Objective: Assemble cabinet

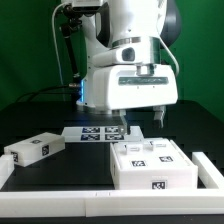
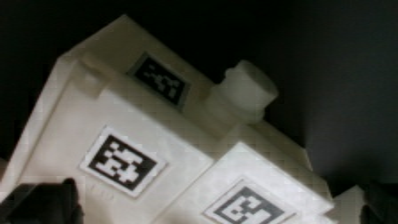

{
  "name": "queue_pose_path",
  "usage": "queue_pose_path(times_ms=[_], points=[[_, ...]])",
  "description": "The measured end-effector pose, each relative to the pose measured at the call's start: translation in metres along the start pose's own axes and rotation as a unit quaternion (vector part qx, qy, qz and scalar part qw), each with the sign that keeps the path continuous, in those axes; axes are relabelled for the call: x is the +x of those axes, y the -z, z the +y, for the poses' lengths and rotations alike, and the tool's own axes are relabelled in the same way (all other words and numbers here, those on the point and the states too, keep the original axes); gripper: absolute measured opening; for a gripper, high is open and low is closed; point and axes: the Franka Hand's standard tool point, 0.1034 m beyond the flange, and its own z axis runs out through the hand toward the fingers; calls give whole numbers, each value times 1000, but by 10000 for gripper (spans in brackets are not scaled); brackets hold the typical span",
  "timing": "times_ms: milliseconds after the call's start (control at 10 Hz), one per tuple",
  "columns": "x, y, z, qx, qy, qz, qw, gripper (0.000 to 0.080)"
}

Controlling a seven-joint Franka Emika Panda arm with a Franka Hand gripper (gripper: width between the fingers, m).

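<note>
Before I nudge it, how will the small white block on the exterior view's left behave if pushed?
The block lies low on a flat face, so it should slide, not roll or tip. It looks like hard plastic, likely stiff and light. Pushed off-centre, it would probably turn.

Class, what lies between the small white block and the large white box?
Only bare table separates block and box in the exterior view; the marker board sits farther back.
</note>
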Motion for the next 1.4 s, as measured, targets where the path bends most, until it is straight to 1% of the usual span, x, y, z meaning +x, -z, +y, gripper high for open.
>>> queue_pose_path(times_ms=[100,500,700,900,1200,1400], points=[[-4,-2,0,0,-27,1,1000,797],[-4,-2,-1,3,-149,1,989,797],[-12,-4,-9,6,-222,-8,975,797],[-20,-8,-13,6,-244,-9,970,797],[-29,-26,-25,7,-237,-6,971,797],[-36,-43,-30,8,-237,-8,971,797]])
